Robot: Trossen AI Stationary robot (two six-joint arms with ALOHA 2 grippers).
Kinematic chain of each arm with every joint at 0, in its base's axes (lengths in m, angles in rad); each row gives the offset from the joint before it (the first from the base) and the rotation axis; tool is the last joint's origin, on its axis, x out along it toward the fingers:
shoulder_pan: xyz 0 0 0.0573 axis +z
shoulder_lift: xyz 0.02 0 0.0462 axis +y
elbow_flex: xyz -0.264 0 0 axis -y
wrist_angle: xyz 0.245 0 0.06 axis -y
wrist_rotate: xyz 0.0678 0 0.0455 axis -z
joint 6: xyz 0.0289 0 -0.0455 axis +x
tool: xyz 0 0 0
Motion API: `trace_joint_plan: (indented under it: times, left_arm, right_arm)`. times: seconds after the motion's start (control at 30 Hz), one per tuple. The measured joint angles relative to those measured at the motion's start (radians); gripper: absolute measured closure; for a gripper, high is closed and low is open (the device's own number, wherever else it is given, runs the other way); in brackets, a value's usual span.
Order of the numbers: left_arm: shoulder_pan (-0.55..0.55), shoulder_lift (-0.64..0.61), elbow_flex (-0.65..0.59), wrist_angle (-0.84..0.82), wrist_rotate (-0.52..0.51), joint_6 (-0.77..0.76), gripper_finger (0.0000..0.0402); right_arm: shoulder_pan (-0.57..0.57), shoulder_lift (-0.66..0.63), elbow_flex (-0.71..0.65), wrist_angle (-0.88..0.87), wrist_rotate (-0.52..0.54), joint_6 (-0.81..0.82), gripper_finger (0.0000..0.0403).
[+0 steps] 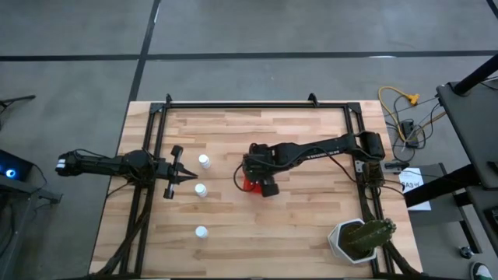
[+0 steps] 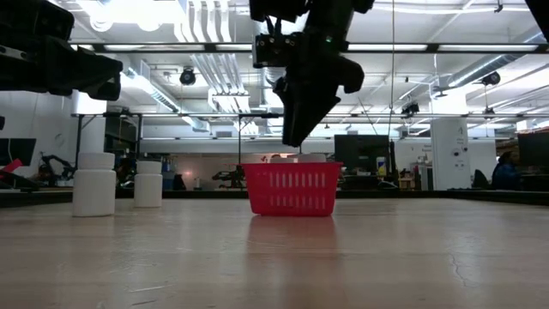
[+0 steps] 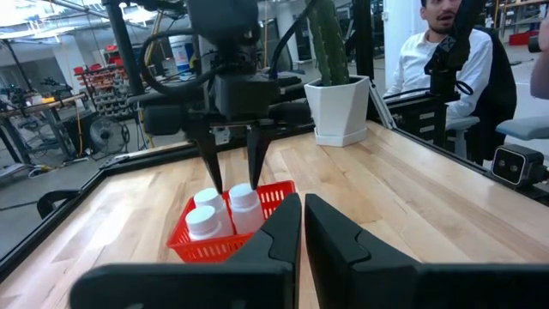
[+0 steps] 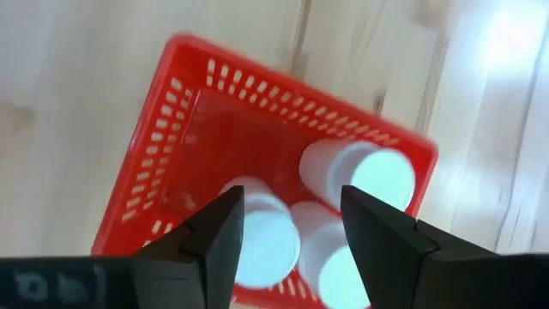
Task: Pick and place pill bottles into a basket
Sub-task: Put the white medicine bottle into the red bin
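Observation:
The red basket [image 4: 214, 137] stands on the table near its middle and also shows in the high view [image 1: 247, 185]. Three white pill bottles [image 4: 371, 176] stand upright inside it. My right gripper [image 4: 287, 232] is open just above the basket, fingers pointing down, touching nothing. In the low view its tips [image 2: 292, 137] are clear of the basket rim [image 2: 292, 166]. Three more bottles stand on the table at the left [image 1: 204, 161], [image 1: 201, 190], [image 1: 201, 232]. My left gripper [image 1: 193, 178] is shut and empty, between the first two of these bottles.
A white pot with a green cactus [image 1: 358, 239] stands at the table's near right corner. A dark metal frame [image 1: 257, 104] runs along the table's edges. A person in a white shirt [image 3: 429, 60] sits beyond the table's right side.

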Motion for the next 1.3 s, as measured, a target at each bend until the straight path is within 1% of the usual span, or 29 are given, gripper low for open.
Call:
trace_joint_plan:
  times: [0.07,0.1,0.23,0.27,0.5,0.57,0.73,0.83,0.9,0.97,1.03,1.17,1.3]
  left_arm:
    - [0.000,0.000,0.000,0.000,0.000,0.000,0.0400]
    - [0.000,0.000,0.000,0.000,0.000,0.000,0.0400]
    - [0.000,0.000,0.000,0.000,0.000,0.000,0.0400]
    - [0.000,0.000,0.000,0.000,0.000,0.000,0.0400]
    - [0.000,0.000,0.000,0.000,0.000,0.000,0.0400]
    - [0.000,0.000,0.000,0.000,0.000,0.000,0.0400]
    - [0.000,0.000,0.000,0.000,0.000,0.000,0.0400]
    - [0.000,0.000,0.000,0.000,0.000,0.000,0.0400]
    - [0.000,0.001,0.000,0.000,0.000,0.000,0.0400]
    - [0.000,0.001,0.000,0.000,0.000,0.000,0.0400]
    - [0.000,0.000,0.000,0.000,0.000,0.000,0.0400]
    - [0.000,0.000,0.000,0.000,0.000,0.000,0.0400]
    - [0.000,0.000,0.000,0.000,0.000,0.000,0.0400]
  right_arm:
    - [0.000,-0.001,0.000,0.047,-0.011,-0.020,0.0220]
    - [0.000,-0.003,0.000,0.082,-0.035,-0.032,0.0222]
    - [-0.001,-0.021,0.000,0.209,-0.228,-0.071,0.0233]
    - [0.000,-0.026,0.000,0.233,-0.260,-0.072,0.0236]
    - [-0.001,-0.072,0.000,0.261,-0.283,-0.069,0.0256]
    - [-0.003,-0.080,0.000,0.279,-0.327,-0.070,0.0261]
    - [-0.014,-0.086,-0.023,0.363,-0.482,-0.067,0.0270]
    - [-0.030,-0.086,-0.032,0.377,-0.525,-0.054,0.0276]
    - [-0.046,-0.094,-0.042,0.379,-0.535,-0.029,0.0282]
    - [-0.060,-0.108,-0.065,0.402,-0.537,-0.014,0.0288]
    - [-0.072,-0.127,-0.099,0.436,-0.566,-0.006,0.0293]
    - [-0.088,-0.185,-0.186,0.557,-0.644,0.041,0.0305]
    - [-0.100,-0.272,-0.295,0.691,-0.665,0.039,0.0316]
